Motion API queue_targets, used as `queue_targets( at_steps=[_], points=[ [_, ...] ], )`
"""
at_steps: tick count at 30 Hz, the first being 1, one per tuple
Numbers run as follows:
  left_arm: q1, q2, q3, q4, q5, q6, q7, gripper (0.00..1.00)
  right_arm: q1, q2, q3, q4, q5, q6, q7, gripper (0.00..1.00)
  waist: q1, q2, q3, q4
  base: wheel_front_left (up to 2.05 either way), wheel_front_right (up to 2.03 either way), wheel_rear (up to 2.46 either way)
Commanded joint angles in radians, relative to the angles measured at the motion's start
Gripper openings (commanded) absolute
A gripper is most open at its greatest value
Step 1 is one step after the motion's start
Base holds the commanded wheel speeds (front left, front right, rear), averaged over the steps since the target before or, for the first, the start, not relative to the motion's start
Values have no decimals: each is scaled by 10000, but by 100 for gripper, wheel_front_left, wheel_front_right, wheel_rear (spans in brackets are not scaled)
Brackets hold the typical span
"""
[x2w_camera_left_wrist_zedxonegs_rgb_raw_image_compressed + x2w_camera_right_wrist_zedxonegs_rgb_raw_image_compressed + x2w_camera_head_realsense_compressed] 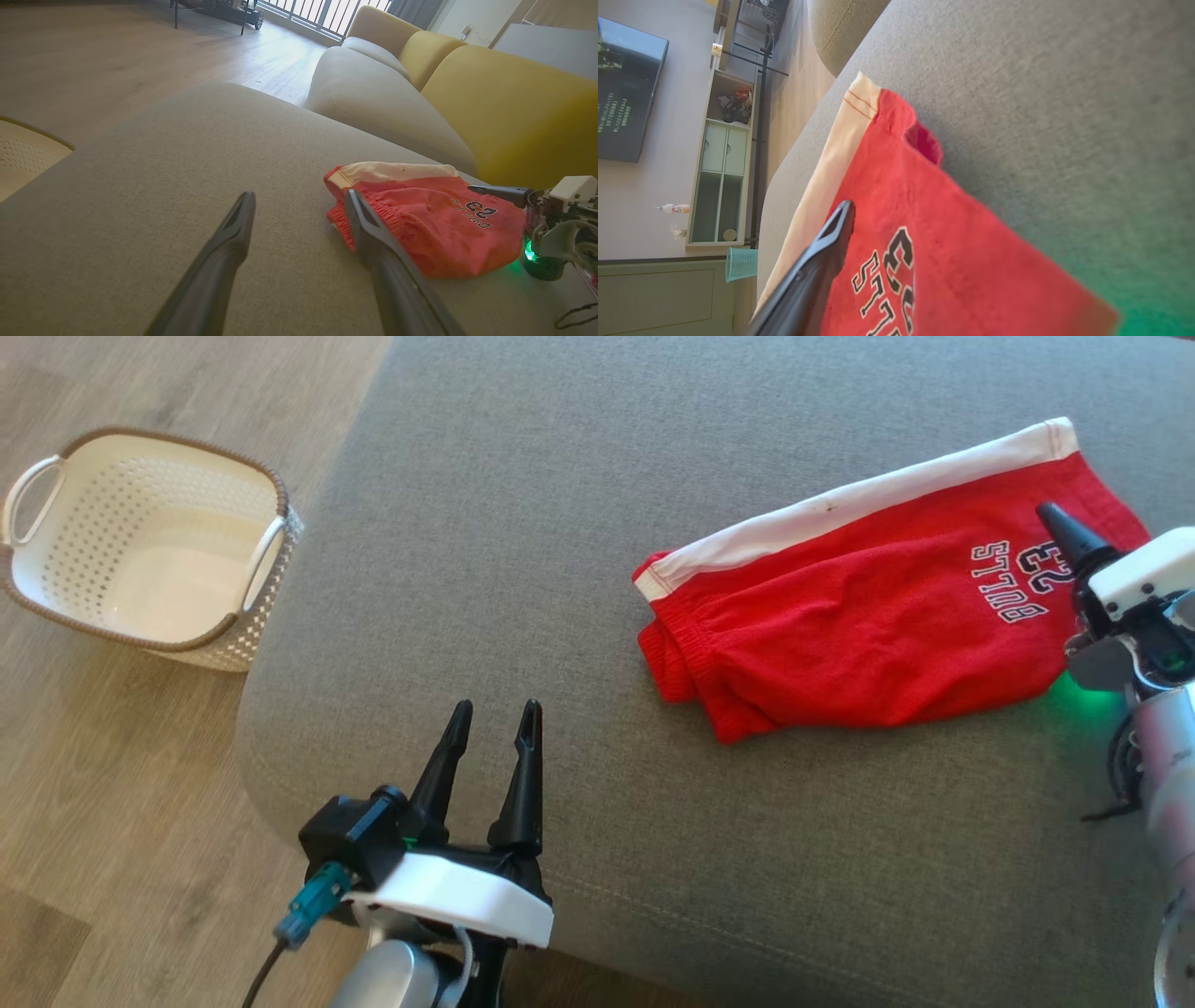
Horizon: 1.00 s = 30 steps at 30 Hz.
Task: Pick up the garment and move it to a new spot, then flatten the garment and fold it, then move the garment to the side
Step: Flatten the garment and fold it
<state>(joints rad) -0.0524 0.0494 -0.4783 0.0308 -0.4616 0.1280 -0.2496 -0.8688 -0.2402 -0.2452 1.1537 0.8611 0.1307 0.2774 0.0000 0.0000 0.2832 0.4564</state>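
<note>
Shorts (pixel 868 607) of red jersey with a white side stripe lie folded on a grey fabric sofa cushion (pixel 523 569), long axis running left to right. The right gripper (pixel 1069 537) stands open at their printed end (one finger over the cloth, the other possibly beneath). The left gripper (pixel 496 709), open and empty, sits well apart.

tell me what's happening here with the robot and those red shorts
Red shorts lie fairly flat on a grey sofa. The robot's right claw is at their printed end, open, with one finger over the fabric; I can't tell where the other finger is, and nothing is lifted. The left claw is open too, above bare sofa, apart from the shorts. A white basket sits on the floor beside the sofa.
</note>
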Motion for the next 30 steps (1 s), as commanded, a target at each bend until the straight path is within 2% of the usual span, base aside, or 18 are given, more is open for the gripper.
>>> queue_targets(
  at_steps=[1, 6, 15, 23, 30],
  points=[
    [-266, 9, 231, -367, -76, 62, -122, 100, 129, 341, 209, 288, 31, 0, 108, 0, 0, 0, 13, 64, 0, 0, 0],
    [-218, 9, 297, -311, -99, 123, -122, 100, 78, 439, 169, 279, 268, 0, -19, 0, 0, 0, -174, -15, 0, 0, 0],
    [-137, 9, 231, -134, 71, 128, -122, 100, 904, 960, 14, -1032, 1299, 0, -772, 0, 0, 0, -810, -677, 0, 0, 0],
    [205, 9, 60, 35, 151, 96, -122, 100, 2162, 1501, -646, -2147, 2510, 0, -1788, 0, 0, 0, -1664, -1391, 0, 0, 0],
    [414, 9, -61, 122, 419, 34, -122, 100, 3041, 1849, -973, -2467, 3098, 0, -2788, 0, 0, 0, -2088, -1863, 0, 0, 0]
  ],
)
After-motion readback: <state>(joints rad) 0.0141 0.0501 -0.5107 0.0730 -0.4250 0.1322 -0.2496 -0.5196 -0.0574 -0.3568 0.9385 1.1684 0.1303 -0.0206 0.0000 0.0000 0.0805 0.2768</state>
